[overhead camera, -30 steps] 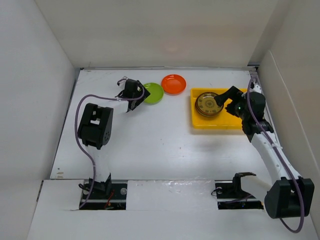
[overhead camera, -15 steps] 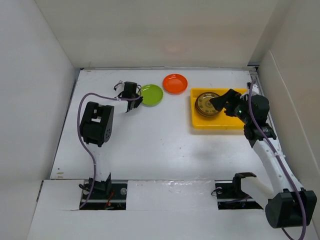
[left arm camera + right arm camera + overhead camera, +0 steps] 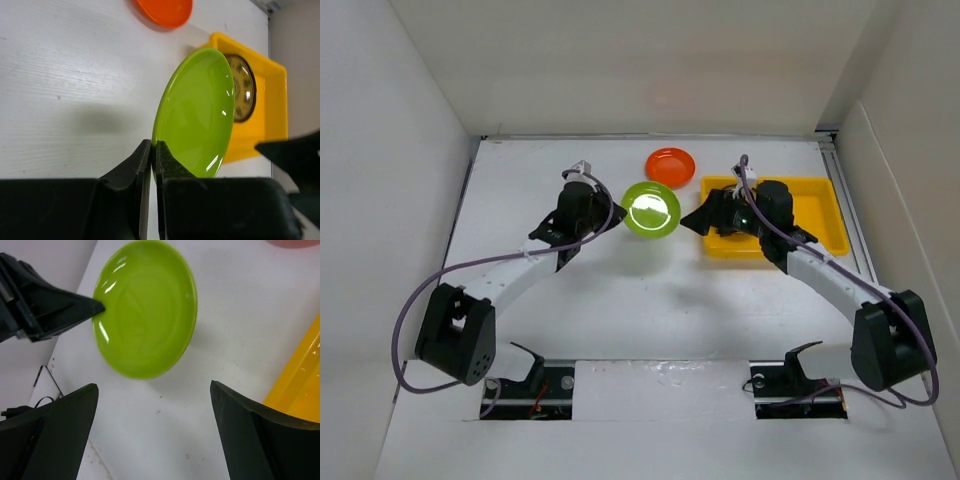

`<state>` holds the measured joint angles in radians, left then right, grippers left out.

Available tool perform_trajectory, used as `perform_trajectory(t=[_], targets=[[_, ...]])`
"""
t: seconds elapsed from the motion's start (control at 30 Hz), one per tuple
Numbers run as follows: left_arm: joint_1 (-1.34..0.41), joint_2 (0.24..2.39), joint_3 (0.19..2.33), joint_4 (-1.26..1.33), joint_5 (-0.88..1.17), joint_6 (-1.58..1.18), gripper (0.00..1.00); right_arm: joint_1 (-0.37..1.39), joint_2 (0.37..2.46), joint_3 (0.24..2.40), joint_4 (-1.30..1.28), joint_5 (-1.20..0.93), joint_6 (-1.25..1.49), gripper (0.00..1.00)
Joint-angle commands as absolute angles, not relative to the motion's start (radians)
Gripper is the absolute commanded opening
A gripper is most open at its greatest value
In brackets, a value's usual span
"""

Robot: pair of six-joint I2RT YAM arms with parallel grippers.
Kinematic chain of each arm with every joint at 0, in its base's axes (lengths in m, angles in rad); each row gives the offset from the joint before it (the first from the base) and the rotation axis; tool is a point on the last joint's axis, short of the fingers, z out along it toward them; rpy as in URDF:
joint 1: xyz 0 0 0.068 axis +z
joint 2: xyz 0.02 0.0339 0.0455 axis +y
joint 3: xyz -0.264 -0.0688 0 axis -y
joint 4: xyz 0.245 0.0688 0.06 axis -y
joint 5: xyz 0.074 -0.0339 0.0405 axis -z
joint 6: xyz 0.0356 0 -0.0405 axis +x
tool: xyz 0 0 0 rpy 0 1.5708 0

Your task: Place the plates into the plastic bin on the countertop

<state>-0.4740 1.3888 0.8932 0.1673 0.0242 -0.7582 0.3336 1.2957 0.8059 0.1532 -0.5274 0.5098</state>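
My left gripper (image 3: 617, 213) (image 3: 154, 145) is shut on the near rim of the lime green plate (image 3: 651, 209) (image 3: 197, 110), which hangs tilted above the countertop (image 3: 620, 280). My right gripper (image 3: 696, 221) (image 3: 154, 386) stands open just right of that plate (image 3: 145, 307), facing it, with nothing between its fingers. An orange plate (image 3: 669, 166) (image 3: 167, 10) lies flat behind them. The yellow plastic bin (image 3: 815, 215) (image 3: 272, 100) holds a dark gold-patterned plate (image 3: 244, 87), which the right arm hides in the top view.
White walls enclose the countertop on the left, back and right. The bin sits at the back right, close to the right wall. The left arm's cable (image 3: 430, 290) loops over the left side of the surface.
My left gripper shut on the green plate's rim and carried it up and to the right. The right arm swung left out of the bin towards the plate, jaws still open.
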Motion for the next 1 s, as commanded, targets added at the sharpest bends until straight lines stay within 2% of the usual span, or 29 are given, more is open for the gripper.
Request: perform_trajectory(t=[0.0, 0.2, 0.3, 0.33, 0.37, 0.4, 0.43, 0.47, 0.5, 0.6, 0.7, 0.97], targets=[[-0.463, 1.309, 0.824, 0.293, 0.276, -0.663, 0.00, 0.354, 1.341, 0.871, 0.278, -0.497, 0.502, 0.99], [-0.463, 1.261, 0.815, 0.302, 0.374, -0.643, 0.00, 0.385, 1.420, 0.871, 0.351, -0.436, 0.535, 0.97], [-0.463, 1.252, 0.815, 0.334, 0.406, -0.643, 0.00, 0.394, 1.460, 0.871, 0.382, -0.436, 0.557, 0.90], [-0.463, 1.252, 0.815, 0.334, 0.407, -0.643, 0.00, 0.394, 1.460, 0.871, 0.382, -0.436, 0.569, 0.79], [-0.463, 1.252, 0.815, 0.344, 0.419, -0.643, 0.00, 0.394, 1.472, 0.871, 0.412, -0.455, 0.569, 0.33], [-0.463, 1.262, 0.815, 0.344, 0.419, -0.652, 0.00, 0.394, 1.473, 0.871, 0.413, -0.456, 0.581, 0.02], [-0.463, 1.272, 0.815, 0.328, 0.382, -0.661, 0.30, 0.394, 1.473, 0.859, 0.413, -0.437, 0.606, 0.00], [-0.463, 1.272, 0.828, 0.310, 0.359, -0.661, 0.67, 0.384, 1.464, 0.859, 0.413, -0.396, 0.615, 0.00], [-0.463, 1.288, 0.828, 0.295, 0.326, -0.673, 0.99, 0.367, 1.454, 0.836, 0.413, -0.359, 0.629, 0.00], [-0.463, 1.327, 0.838, 0.258, 0.174, -0.716, 1.00, 0.284, 1.402, 0.786, 0.367, -0.197, 0.716, 0.00], [-0.463, 1.416, 0.882, 0.258, 0.109, -0.729, 1.00, 0.186, 1.382, 0.769, 0.334, -0.095, 0.744, 0.00], [-0.463, 1.687, 0.973, 0.307, 0.149, -0.750, 1.00, 0.005, 1.450, 0.788, 0.305, -0.144, 0.726, 0.00]])
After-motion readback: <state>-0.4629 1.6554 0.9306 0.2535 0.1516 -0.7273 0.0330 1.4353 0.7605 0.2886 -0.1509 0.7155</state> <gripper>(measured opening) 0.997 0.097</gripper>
